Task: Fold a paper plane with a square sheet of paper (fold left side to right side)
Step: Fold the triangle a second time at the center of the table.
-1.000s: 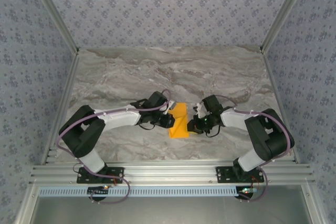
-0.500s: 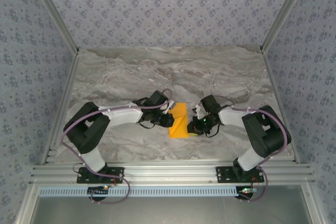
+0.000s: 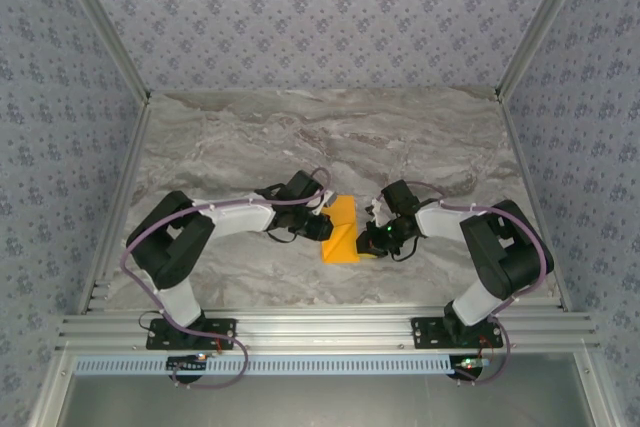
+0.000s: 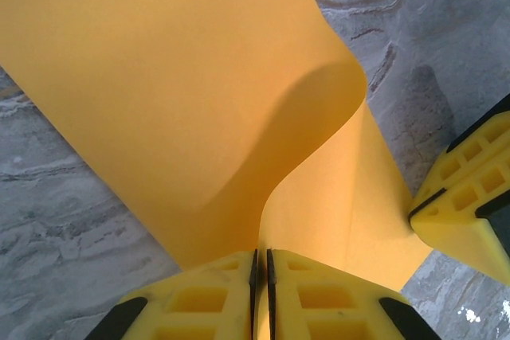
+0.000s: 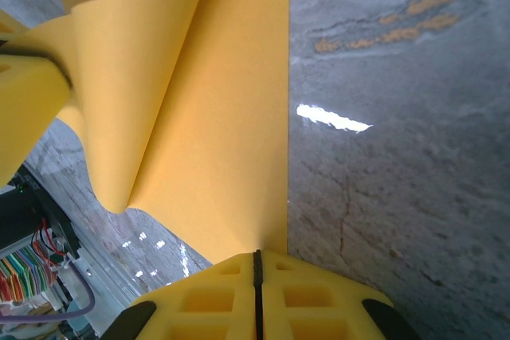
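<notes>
grey-veined marble table (image 3: 300, 137), patterned walls on three sides, aluminium rails at the rim; open marble lies beyond both claws toward the far wall and outward to each side rail. square sheet of paper (image 3: 341, 230): bright orange, partly folded, sits between the two claws. left gripper (image 3: 325, 228): clenched on the sheet's left side, paper curling up in a loop just ahead of its fingers. right gripper (image 3: 368, 238): clenched on the right edge, which runs straight ahead from its jaws, low against the marble.
</notes>
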